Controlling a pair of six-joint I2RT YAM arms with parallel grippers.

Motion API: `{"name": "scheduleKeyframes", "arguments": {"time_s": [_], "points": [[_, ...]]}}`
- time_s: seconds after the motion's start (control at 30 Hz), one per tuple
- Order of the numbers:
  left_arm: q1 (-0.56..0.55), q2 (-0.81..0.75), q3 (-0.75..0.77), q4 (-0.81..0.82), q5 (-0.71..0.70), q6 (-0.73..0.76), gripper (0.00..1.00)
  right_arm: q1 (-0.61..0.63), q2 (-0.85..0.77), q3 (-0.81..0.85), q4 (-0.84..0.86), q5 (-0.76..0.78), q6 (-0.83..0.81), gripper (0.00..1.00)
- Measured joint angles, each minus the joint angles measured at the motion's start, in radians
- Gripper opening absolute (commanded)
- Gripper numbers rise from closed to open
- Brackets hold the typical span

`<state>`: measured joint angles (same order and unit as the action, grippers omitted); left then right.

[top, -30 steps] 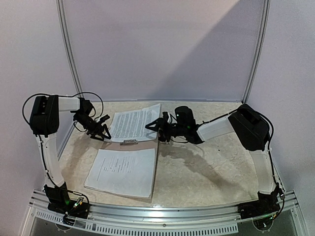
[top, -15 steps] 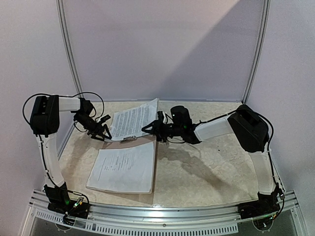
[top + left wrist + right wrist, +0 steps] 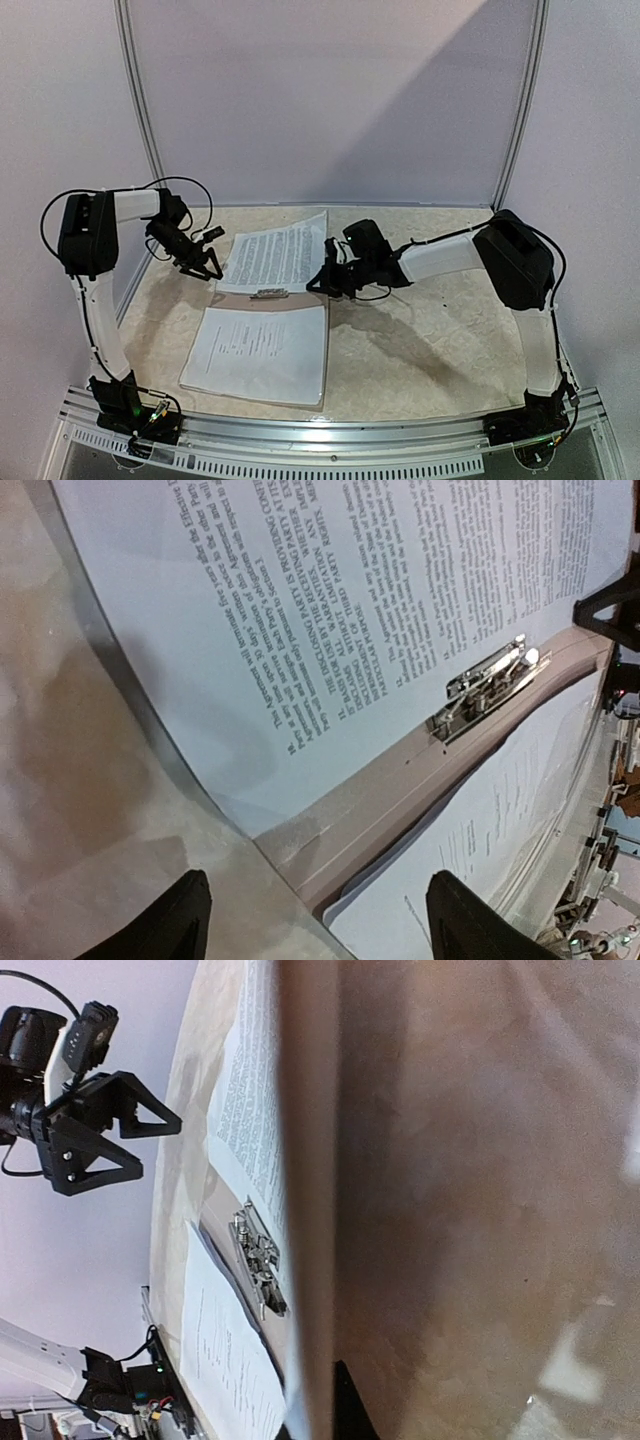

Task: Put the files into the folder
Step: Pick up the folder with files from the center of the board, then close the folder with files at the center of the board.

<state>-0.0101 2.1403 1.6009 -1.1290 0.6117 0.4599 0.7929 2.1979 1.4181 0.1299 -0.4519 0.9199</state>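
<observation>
The taupe folder [image 3: 322, 330] lies open on the table, its metal clip [image 3: 270, 292] at the spine. One printed file [image 3: 275, 258] lies on the far half and another file [image 3: 262, 345] on the near half. My right gripper [image 3: 318, 283] is shut on the folder's right edge near the spine. In the right wrist view that edge [image 3: 305, 1210] runs straight up from the gripper [image 3: 325, 1405], with one dark fingertip [image 3: 347, 1400] showing beside it. My left gripper [image 3: 205, 268] hangs open at the folder's left end. In the left wrist view this gripper [image 3: 325, 920] holds nothing, above the spine's corner [image 3: 340, 850].
The beige marbled table [image 3: 430, 340] is closed in by white walls at the back and sides. A metal rail [image 3: 330, 430] runs along the near edge between the arm bases. The right arm reaches across the middle of the table towards the folder.
The right gripper has shut on the folder's right edge, and the far page is still raised at its right side. The left gripper has opened wider and drawn back slightly from the folder.
</observation>
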Motion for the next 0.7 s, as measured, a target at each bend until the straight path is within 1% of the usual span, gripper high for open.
{"name": "scheduleKeyframes", "arguments": {"time_s": [0.07, 0.2, 0.27, 0.5, 0.6, 0.7], "points": [[0.002, -0.025, 0.007, -0.016, 0.0, 0.02, 0.76, 0.0, -0.037, -0.001, -0.048, 0.04, -0.048, 0.0], [0.018, -0.082, 0.018, -0.047, 0.004, 0.047, 0.77, 0.001, -0.149, -0.027, -0.135, 0.19, -0.159, 0.0], [0.033, -0.107, 0.023, -0.055, 0.006, 0.057, 0.77, 0.002, -0.214, -0.039, -0.177, 0.297, -0.222, 0.0], [0.077, -0.15, 0.027, -0.064, 0.008, 0.071, 0.77, 0.001, -0.425, -0.092, -0.27, 0.755, -0.433, 0.0], [0.082, -0.15, 0.027, -0.065, 0.009, 0.071, 0.77, 0.012, -0.453, -0.098, -0.304, 0.884, -0.516, 0.0], [0.083, -0.15, 0.027, -0.065, 0.01, 0.071, 0.77, 0.054, -0.435, -0.097, -0.357, 0.996, -0.621, 0.0]]}}
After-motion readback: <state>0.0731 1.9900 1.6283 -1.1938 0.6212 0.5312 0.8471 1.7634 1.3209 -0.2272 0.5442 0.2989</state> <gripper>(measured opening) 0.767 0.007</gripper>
